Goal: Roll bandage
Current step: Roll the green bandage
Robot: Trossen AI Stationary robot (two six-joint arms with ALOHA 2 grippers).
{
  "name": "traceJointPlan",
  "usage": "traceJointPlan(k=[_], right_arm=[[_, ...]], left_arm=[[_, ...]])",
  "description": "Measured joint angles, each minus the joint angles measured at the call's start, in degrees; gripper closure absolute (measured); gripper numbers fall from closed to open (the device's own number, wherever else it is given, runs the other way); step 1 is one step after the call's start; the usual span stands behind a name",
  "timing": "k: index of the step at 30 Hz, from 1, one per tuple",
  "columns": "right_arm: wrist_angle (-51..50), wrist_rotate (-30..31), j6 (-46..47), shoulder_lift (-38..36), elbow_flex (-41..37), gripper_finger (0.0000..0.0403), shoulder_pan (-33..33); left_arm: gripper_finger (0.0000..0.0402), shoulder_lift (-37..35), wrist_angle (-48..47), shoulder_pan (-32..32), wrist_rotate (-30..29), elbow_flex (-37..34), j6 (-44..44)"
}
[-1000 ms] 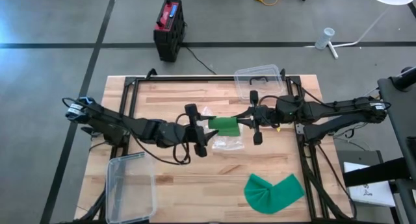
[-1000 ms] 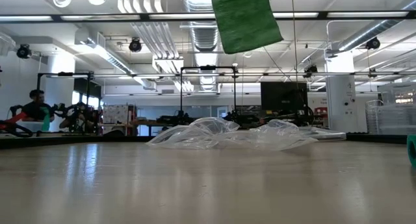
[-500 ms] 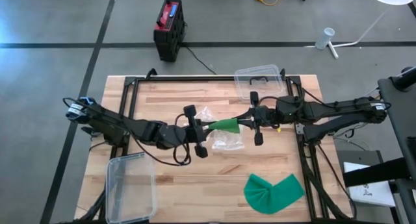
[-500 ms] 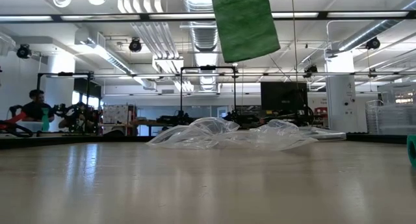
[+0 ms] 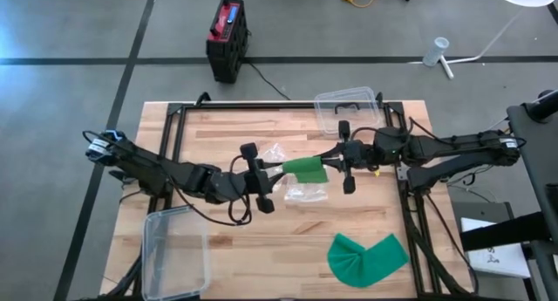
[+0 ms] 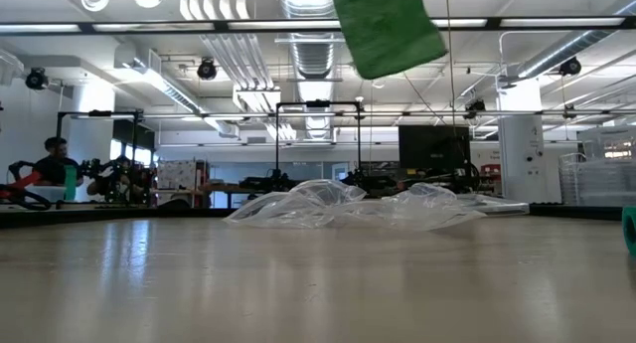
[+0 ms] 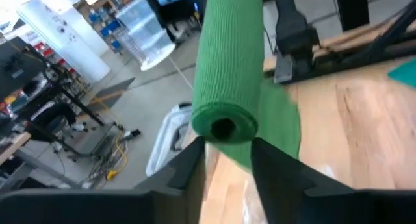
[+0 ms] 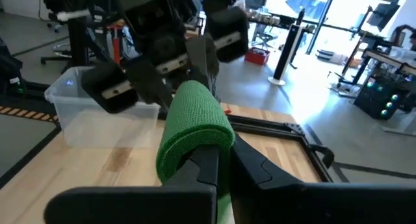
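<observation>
One green bandage roll, partly wound, held in mid-air above the tabletop, spanning the gap between two end effectors. At one end of the roll, left end effector, fingers parted just off the roll's open end, as seen in the left wrist view. At the other end, right end effector, fingers clamped on the green cloth, with a loose tail hanging below the roll in the low view. Directly beneath both end effectors, a crumpled clear plastic wrapper lying on the wood. Well away from the right end effector, toward the near corner of the tabletop, a second green bandage spread flat. Beside the left arm, a clear plastic bin; beyond the right end effector, another clear bin.

Likely risks from here: roll slipping out of the right pinch and dropping onto the wrapper; uneven tension skewing the winding; hanging tail unwinding or snagging on a finger.
</observation>
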Motion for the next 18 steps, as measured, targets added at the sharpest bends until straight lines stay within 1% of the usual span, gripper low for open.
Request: traceJointPlan(k=[3, 7, 12, 13, 15, 17, 18], right_arm=[[0.5, 0.1, -0.4, -0.2, 0.0, 0.0398, 0.0], [0.3, 0.1, -0.5, -0.3, 0.0, 0.0398, 0.0], [-0.1, -0.1, -0.5, -0.3, 0.0, 0.0398, 0.0], [-0.2, -0.1, -0.5, -0.3, 0.0, 0.0398, 0.0], [-0.2, -0.1, -0.5, -0.3, 0.0, 0.0398, 0.0], [-0.2, -0.1, -0.3, -0.3, 0.0, 0.0398, 0.0], [-0.2, -0.1, -0.2, -0.3, 0.0, 0.0398, 0.0]], left_arm=[[0.0243, -0.3, 1.0, 0.1, 0.1, 0.0, 0.8], [0.0195, -0.3, 3.6, 0.1, 0.4, 0.0, 4.2], [0.0141, -0.3, 11.3, 0.1, 1.4, 0.0, 13.6], [0.0132, -0.3, 12.9, 0.2, 2.8, 0.1, 14.6], [0.0118, -0.3, 14.7, 0.8, 7.7, 0.1, 15.3], [0.0112, 0.1, 15.8, 1.6, 13.0, 0.1, 14.7], [0.0111, 0.4, 16.1, 1.9, 14.2, 0.1, 14.5]])
